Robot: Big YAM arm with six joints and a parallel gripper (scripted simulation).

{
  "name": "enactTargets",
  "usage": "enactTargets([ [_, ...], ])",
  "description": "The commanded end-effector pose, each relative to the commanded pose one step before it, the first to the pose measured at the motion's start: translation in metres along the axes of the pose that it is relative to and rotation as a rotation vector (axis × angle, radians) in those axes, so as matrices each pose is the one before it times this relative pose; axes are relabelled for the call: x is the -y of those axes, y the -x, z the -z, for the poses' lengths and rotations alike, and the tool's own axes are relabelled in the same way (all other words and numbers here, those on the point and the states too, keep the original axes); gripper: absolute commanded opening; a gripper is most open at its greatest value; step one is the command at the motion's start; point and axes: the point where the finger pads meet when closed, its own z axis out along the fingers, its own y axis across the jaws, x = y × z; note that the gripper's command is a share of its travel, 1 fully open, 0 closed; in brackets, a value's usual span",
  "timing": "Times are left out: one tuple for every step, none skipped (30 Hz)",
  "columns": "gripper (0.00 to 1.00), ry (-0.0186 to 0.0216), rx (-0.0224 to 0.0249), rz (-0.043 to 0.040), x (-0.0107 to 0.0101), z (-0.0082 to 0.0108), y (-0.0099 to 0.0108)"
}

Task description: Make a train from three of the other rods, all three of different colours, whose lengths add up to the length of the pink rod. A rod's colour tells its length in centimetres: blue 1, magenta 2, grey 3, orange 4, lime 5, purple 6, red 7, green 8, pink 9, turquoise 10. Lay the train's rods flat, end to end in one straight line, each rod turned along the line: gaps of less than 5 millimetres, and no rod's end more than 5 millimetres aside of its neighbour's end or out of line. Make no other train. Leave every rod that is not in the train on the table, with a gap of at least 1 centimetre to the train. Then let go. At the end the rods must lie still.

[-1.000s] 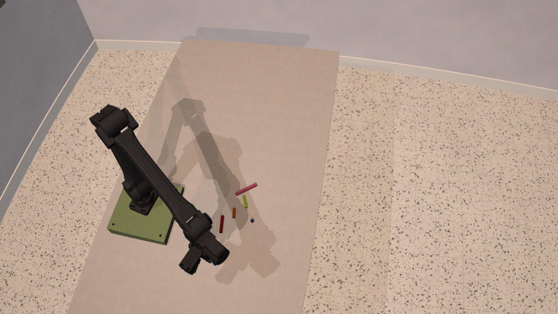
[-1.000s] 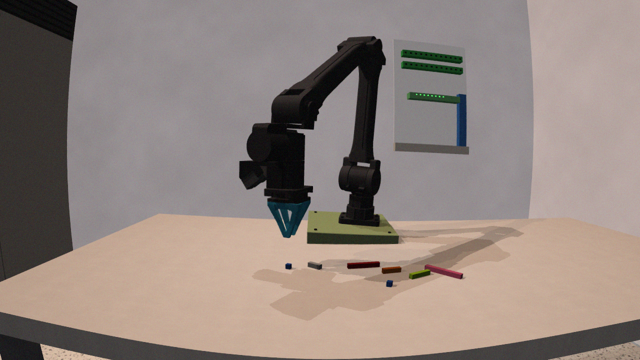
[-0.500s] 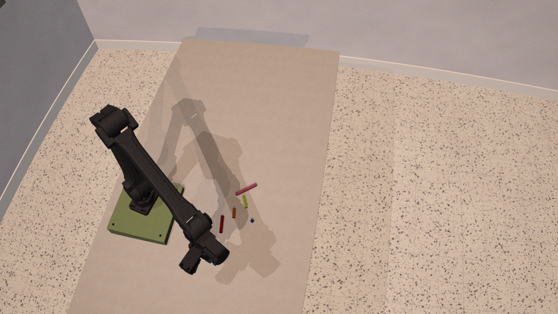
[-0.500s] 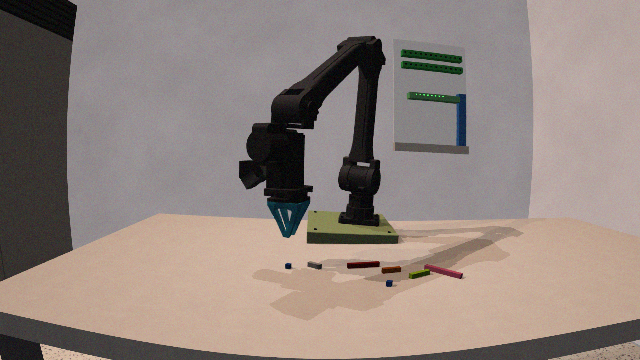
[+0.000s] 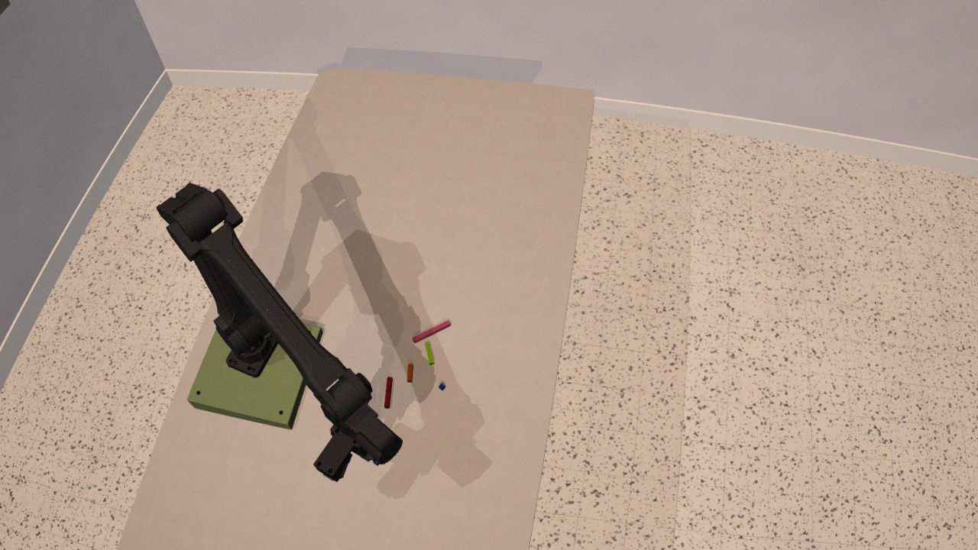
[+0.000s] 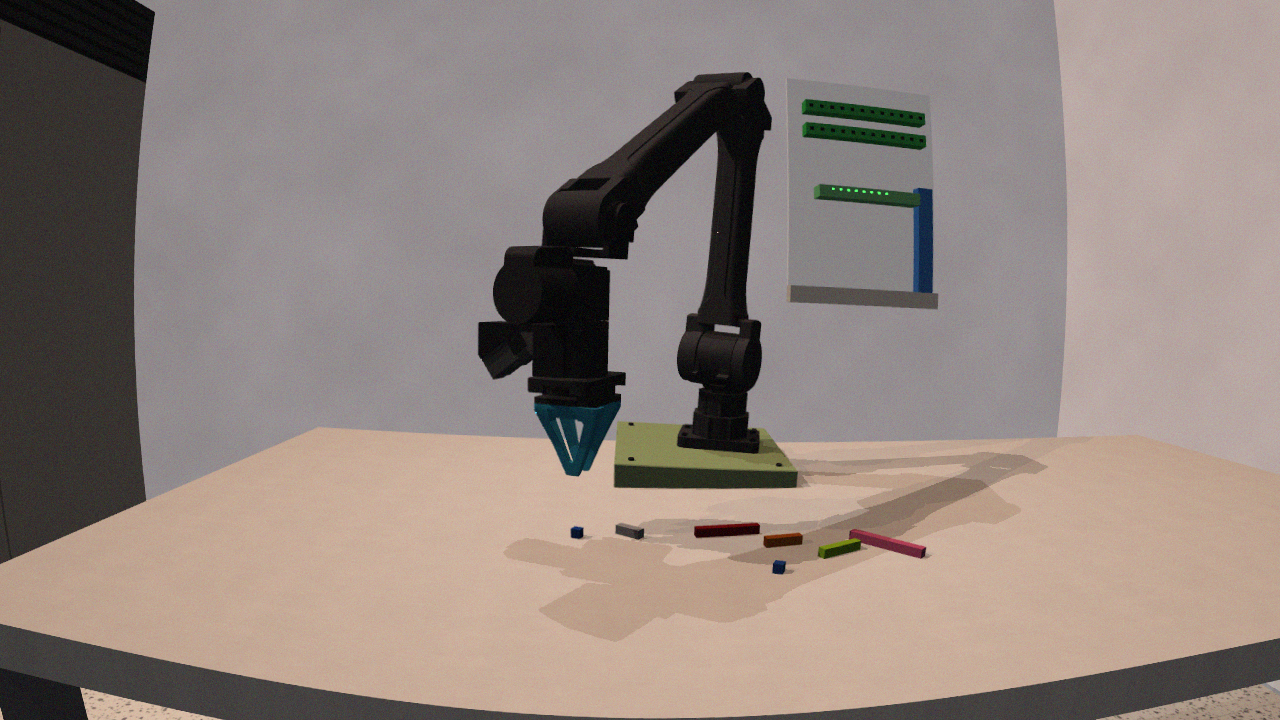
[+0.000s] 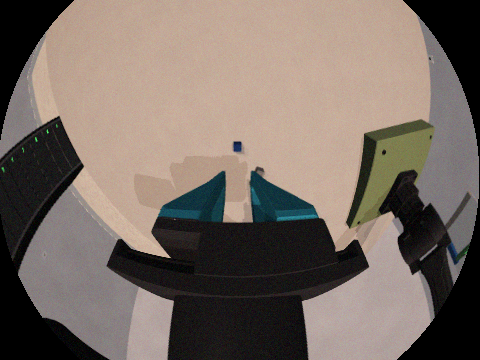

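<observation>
Hovering well above the beige counter point(image 6: 268, 555), the teal two-fingered end effector point(image 6: 575, 465) pointed straight down. Its fingers were drawn in to a slim gap and held nothing. That narrow set probably suited a pick of something small.

Nearest the front long edge lay a small blue cube rod point(image 6: 778, 566), alone and apart from the others. Just behind it sat the short lime rod point(image 6: 838, 548), with the long pink rod point(image 6: 887, 543) close to its right end. The pink rod's long axis was skewed to the front edge, and its right end came nearer that edge.

Farther back, the orange rod point(image 6: 783, 539) and the dark red rod point(image 6: 725, 530) lay flat. Their long axes ran roughly along the front edge. Left of them were the short grey rod point(image 6: 629, 531) and a second blue cube rod point(image 6: 577, 531), both below and in front of the end effector.

No rods touched, so no train was begun. Blue, grey and lime looked like the only three colours that would match pink. The end effector's place above the grey rod and the left blue cube therefore suggested one of them was the next pick.

Toward the far long edge stood the flat green base plate point(image 6: 644, 465) carrying the black arm.
</observation>
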Motion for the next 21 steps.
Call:
enactTargets([
  [0.23, 0.04679, 0.00772, -0.01340, -0.02232, 0.01078, 0.00623],
  [0.23, 0.00000, 0.00000, 0.00000, 0.00000, 0.00000, 0.00000],
  [0.23, -0.00916, -0.00175, -0.00053, 0.00318, -0.00169, -0.00062],
  [0.23, 0.00003, -0.00001, 0.00003, 0.00110, -0.00203, -0.00023],
  [0.23, -0.00340, -0.00066, -0.00009, 0.00215, -0.00237, -0.00043],
  [0.23, -0.00664, -0.00127, -0.00005, 0.00315, -0.00270, -0.00062],
  [0.23, -0.00751, -0.00144, -0.00006, 0.00357, -0.00305, -0.00070],
  [0.23, -0.00838, -0.00160, -0.00007, 0.00399, -0.00340, -0.00079],
  [0.23, -0.00220, -0.00043, 0.00041, 0.00101, -0.00158, -0.00036],
  [0.23, -0.00005, -0.00003, 0.00056, -0.00002, -0.00100, -0.00022],
  [0.23, -0.00006, -0.00003, 0.00057, -0.00002, -0.00108, -0.00024],
  [0.23, -0.00006, -0.00004, 0.00062, -0.00002, -0.00116, -0.00026],
  [0.23, -0.00007, -0.00004, 0.00066, -0.00002, -0.00123, -0.00027],
  [0.23, -0.00007, -0.00004, 0.00070, -0.00002, -0.00130, -0.00029],
  [0.23, -0.00007, -0.00004, 0.00074, -0.00002, -0.00137, -0.00030],
  [0.23, -0.00008, -0.00004, 0.00066, -0.00002, -0.00143, -0.00032],
  [0.23, -0.00008, -0.00004, 0.00073, -0.00003, -0.00148, -0.00033],
  [0.23, 0.00000, 0.00000, 0.00000, 0.00000, 0.00000, 0.00000],
  [0.23, 0.00000, 0.00000, 0.00000, 0.00000, 0.00000, 0.00000],
  [0.23, -0.00008, -0.00005, 0.00229, -0.00002, -0.00153, -0.00034],
  [0.23, -0.00009, -0.00005, 0.00021, -0.00002, -0.00157, -0.00035],
])
